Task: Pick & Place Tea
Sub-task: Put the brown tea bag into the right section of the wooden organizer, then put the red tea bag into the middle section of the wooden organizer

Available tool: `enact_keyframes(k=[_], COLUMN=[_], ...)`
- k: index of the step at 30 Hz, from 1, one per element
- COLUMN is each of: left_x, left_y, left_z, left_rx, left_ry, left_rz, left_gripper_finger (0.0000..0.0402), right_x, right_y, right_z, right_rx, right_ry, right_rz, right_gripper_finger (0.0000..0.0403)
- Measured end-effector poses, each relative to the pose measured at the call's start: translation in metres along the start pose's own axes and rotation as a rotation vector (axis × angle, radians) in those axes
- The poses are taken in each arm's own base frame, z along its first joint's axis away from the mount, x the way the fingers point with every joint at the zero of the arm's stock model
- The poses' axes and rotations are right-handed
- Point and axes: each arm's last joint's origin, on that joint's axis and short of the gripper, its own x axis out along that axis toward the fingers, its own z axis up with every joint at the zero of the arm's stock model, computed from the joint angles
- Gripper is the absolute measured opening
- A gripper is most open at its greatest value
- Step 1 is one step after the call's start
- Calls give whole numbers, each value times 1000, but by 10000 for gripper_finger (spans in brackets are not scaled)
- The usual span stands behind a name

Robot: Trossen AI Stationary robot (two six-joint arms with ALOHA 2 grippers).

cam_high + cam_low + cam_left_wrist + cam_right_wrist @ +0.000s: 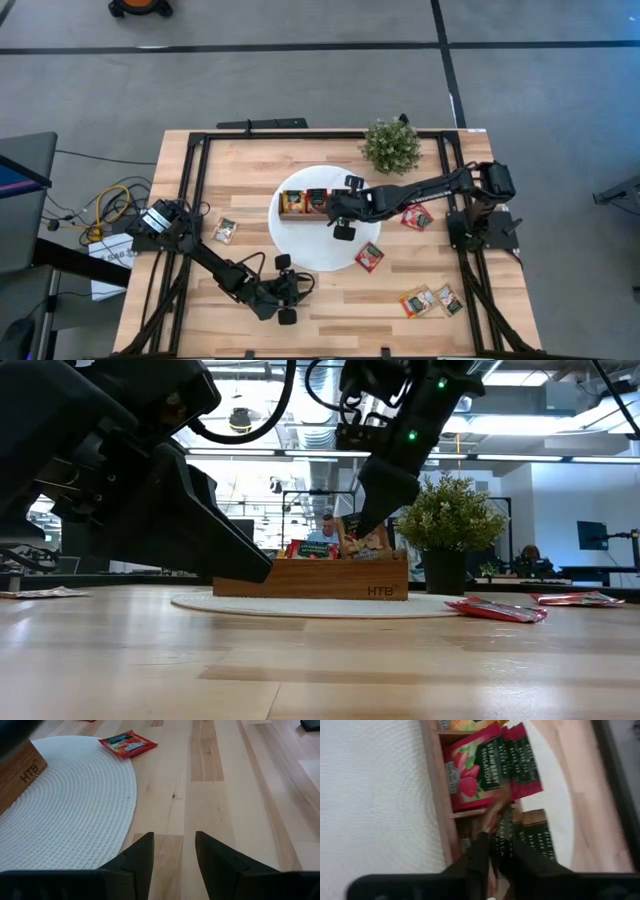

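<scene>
Paper tea sachet (502, 840) sits between my right gripper (496, 851) fingertips, down in the end compartment of the wooden box (312, 204); can't tell if the fingers still pinch it. Light, floppy, slick, so I'd take one by its edge. Left gripper (173, 851) spread, beside the white mat (65, 815).

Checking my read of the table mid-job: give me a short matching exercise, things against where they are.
Things:
1. right gripper
2. left gripper
3. green plant
4. red tea sachet

Places:
A. at the white mat's rim
B. over bare wood near the table's front edge
C. at the wooden box
D. by the table's far edge

Pairs: 1-C, 2-B, 3-D, 4-A
</scene>
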Motion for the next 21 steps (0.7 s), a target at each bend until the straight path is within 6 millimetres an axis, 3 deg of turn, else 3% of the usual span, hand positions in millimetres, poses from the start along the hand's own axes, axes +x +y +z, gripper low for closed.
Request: enact_keyframes(k=[6, 10, 16, 19, 21], left_x=[0, 0, 0, 0, 0], left_y=[0, 0, 0, 0, 0], left_z=[0, 0, 0, 0, 0], left_rx=[0, 0, 0, 2, -1], left_ry=[0, 0, 0, 2, -1], left_rz=[0, 0, 0, 0, -2], left_gripper_finger=[137, 137, 137, 137, 137], right_x=[-4, -17, -64, -87, -97], right_y=[-5, 0, 49, 82, 99], right_z=[-1, 3, 4, -12, -33], right_rx=[-52, -33, -127, -176, -180], right_ry=[48, 59, -22, -39, -17], right_rz=[-106, -146, -111, -22, 3], right_gripper_finger=[142, 175, 168, 152, 142])
